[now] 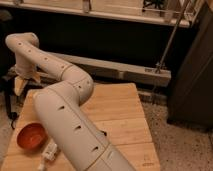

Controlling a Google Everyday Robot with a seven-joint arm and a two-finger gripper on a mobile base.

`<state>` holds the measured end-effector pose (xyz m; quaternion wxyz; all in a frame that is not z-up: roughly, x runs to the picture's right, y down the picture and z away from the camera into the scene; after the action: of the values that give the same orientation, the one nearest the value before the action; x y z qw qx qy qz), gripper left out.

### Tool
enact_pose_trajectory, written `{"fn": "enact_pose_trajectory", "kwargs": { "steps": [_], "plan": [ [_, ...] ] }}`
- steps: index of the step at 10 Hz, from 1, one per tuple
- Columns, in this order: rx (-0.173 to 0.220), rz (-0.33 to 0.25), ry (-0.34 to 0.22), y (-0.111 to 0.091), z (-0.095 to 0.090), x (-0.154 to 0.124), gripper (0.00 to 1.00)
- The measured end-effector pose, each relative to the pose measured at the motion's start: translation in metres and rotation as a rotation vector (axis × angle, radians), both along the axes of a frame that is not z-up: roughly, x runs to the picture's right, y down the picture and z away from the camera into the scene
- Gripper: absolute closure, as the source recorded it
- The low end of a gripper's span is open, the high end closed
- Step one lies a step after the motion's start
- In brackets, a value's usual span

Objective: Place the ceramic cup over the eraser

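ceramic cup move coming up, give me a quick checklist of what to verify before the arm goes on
1. Ceramic cup located: not ok, it is not visible in the camera view; the arm covers much of the table.
2. Eraser located: cannot tell, nothing clearly identifiable as one.
3. Gripper position: ok, at the far left edge of the wooden table.
4. Gripper holding the cup: no.
5. Orange bowl out of the way: ok, near the left front, apart from the gripper.
6. White object beside the bowl: cannot tell what it is.
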<state>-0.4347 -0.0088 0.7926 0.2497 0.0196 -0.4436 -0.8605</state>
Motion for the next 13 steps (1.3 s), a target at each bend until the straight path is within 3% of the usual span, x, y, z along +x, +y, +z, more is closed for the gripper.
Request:
{"fn": "enact_pose_trajectory", "kwargs": {
  "steps": [6,10,13],
  "plan": [
    [0.011,-0.029,0.083,0.041,0.031,-0.010,0.20],
    [0.094,-0.020,0.166,0.038,0.041,0.012,0.20],
    [0.161,0.011,0.168,0.028,0.042,0.027,0.20]
  ]
}}
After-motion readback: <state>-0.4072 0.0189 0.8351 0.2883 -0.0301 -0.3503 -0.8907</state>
